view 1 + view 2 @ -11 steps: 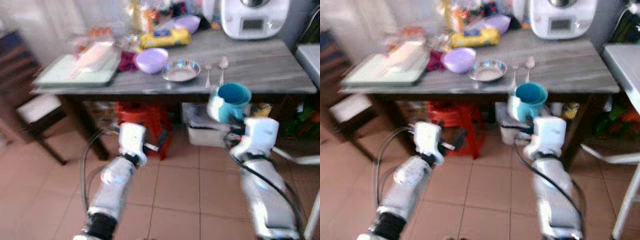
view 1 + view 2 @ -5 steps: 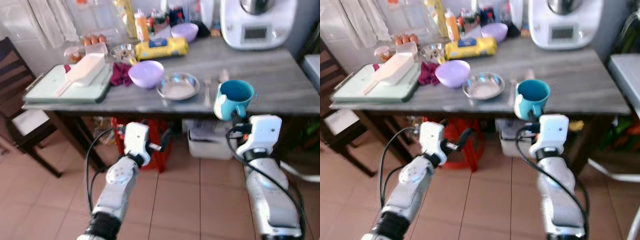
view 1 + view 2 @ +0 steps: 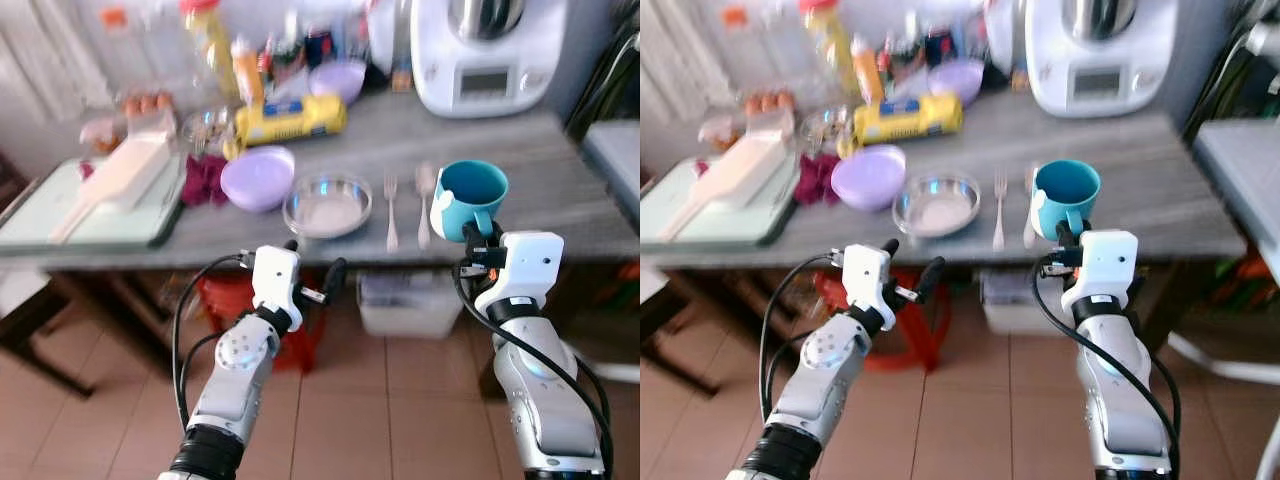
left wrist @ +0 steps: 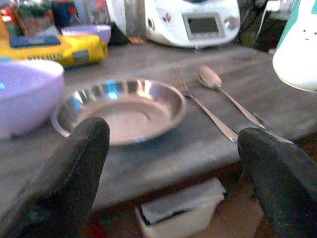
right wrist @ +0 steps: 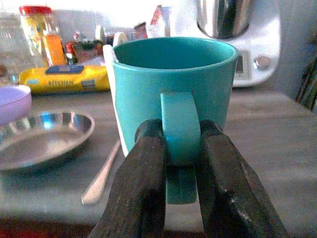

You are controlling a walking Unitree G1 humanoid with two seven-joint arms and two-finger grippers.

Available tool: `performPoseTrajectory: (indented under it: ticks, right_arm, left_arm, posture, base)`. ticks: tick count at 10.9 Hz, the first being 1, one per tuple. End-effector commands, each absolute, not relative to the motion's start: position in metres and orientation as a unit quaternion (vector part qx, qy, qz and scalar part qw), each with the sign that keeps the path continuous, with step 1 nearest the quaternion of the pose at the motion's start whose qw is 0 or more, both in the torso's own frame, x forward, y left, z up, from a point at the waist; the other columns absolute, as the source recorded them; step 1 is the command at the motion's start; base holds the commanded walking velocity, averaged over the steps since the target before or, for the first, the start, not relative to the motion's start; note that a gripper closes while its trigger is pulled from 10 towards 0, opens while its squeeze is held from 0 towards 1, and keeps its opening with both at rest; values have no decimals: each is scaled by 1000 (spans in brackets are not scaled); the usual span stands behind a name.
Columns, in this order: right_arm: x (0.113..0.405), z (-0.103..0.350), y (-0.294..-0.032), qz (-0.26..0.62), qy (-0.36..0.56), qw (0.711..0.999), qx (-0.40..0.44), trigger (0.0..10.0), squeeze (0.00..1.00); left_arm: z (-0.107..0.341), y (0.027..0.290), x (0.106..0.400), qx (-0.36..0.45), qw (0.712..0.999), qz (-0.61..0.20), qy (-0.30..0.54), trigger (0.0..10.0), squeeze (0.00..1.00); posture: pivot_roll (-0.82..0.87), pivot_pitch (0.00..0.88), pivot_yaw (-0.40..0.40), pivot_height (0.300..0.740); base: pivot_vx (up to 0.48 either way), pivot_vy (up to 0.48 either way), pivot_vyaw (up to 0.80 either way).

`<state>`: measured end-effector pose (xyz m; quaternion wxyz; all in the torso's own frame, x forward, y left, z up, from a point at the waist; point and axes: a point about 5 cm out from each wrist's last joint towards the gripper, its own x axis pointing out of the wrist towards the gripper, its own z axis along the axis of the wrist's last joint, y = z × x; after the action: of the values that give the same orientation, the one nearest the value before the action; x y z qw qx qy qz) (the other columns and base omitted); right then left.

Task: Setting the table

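left claw [image 3: 312,268] spread empty, lower centre, below counter [image 3: 560,190] edge | dish [image 3: 327,204] centre, fork [image 3: 390,210] + spoon [image 3: 424,200] just right of it | right claw [image 5: 181,148] clamped on mug [image 3: 470,198] handle, centre-right, mug upright just above counter edge | mug looks ceramic: rigid, slick, chips easily; handle pinch can pivot, set down flat

We read one legible marking: "KITCHEN" in dark letters below the blue label of the yellow packet [image 5: 64,79]. The white appliance's [image 4: 190,22] display is unreadable.
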<state>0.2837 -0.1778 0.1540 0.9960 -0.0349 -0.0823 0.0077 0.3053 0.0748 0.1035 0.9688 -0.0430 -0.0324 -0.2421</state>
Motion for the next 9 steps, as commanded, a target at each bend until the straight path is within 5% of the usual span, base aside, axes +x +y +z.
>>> performPoseTrajectory:
  ticks: [1, 7, 9]
  right_arm:
    - [284, 164, -167, 22, -103, 994, -28, 10000, 0]
    - [282, 176, -167, 21, -124, 991, -39, 10000, 0]
    - [282, 178, -168, 19, -127, 991, -42, 10000, 0]
  left_arm:
    - [104, 87, 306, -39, 972, -228, -32, 10000, 0]
    - [129, 99, 297, -29, 968, -236, -83, 10000, 0]
    - [143, 101, 290, -21, 960, -254, -116, 10000, 0]
  posture:
    - [-180, 60, 121, 740]
    - [-183, 63, 117, 740]
    - [-180, 62, 111, 740]
  base:
    - [390, 0, -563]
    - [364, 0, 0]
    - [0, 0, 0]
